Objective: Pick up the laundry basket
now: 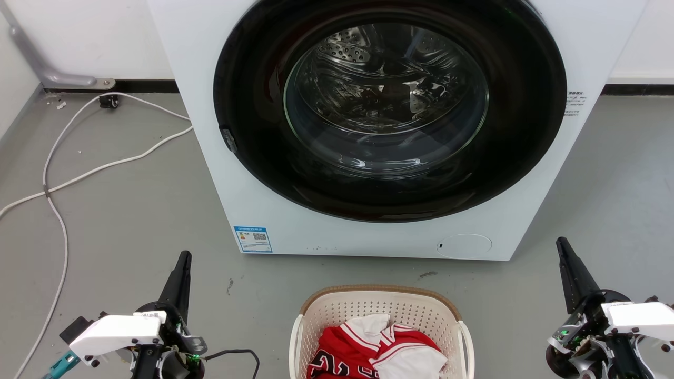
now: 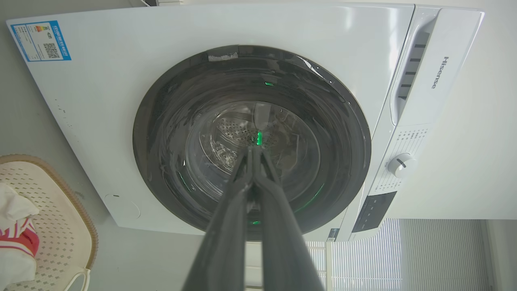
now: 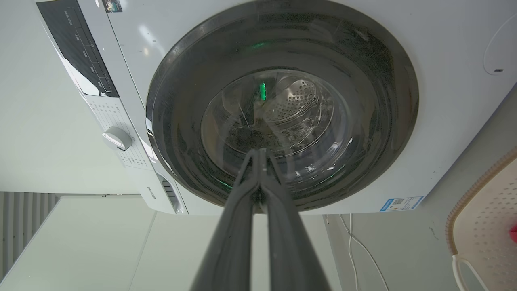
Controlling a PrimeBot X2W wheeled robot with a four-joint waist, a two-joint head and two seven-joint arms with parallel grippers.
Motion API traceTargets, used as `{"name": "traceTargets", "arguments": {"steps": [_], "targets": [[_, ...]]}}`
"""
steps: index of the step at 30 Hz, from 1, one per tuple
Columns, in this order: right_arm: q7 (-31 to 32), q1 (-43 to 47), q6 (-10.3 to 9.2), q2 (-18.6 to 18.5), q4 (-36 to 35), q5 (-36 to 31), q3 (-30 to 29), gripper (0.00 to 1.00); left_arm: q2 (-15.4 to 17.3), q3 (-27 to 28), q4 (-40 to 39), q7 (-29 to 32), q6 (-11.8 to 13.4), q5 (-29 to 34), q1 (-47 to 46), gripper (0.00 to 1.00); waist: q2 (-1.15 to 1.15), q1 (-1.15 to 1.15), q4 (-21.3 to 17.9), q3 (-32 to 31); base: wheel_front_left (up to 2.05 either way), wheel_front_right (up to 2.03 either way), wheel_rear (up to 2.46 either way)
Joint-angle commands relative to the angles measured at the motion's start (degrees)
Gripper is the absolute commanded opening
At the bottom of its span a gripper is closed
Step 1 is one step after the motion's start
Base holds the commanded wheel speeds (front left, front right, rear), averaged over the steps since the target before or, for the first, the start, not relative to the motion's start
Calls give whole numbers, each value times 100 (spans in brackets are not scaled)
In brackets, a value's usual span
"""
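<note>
— What is cut off?
— The laundry basket (image 1: 379, 289). The bottom edge of the head view slices off its near half. It stands on the grey floor (image 1: 131, 221) just in front of the washer (image 1: 368, 241), between the two grippers and apart from both.
— What's in it?
— A red garment (image 1: 345, 350) with white stripes and a white cloth (image 1: 413, 363), crumpled together. Dark lettering on the red is cut short and unreadable.
— And the drum?
— Reflections on the shut door's glass (image 1: 387, 95) muddle it, so I cannot tell whether anything lies inside.
— The grippers?
— The left gripper (image 1: 184, 257) sits lower left and the right gripper (image 1: 560, 242) lower right, both pointing towards the washer. In each wrist view the two fingers are pressed together to the tip, holding nothing.
</note>
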Motion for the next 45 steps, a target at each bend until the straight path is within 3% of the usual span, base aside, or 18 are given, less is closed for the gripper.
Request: {"name": "traceTargets", "arguments": {"steps": [1,19,20,30,45], "targets": [[11,-60,0,11,-12,-25,-7,0,-10,20,3,20,-19,16,-44,0,0,0,0,0,0,0,0],[13,-61,0,13,-12,-24,-8,0,-11,21,3,21,-19,18,-44,0,0,0,0,0,0,0,0],[-2,9,0,0,16,-5,0,100,-1,-3,17,-2,1,-1,8,100,0,0,0,0,0,0,0],[-203,228,0,18,25,-367,20,100,-21,-35,-4,-203,18,406,186,100,0,0,-5,6,0,0,0],[-596,406,0,15,-488,-2741,204,100,-16,-286,-499,-596,311,2418,270,100,0,0,-9,30,0,0,0]]}}
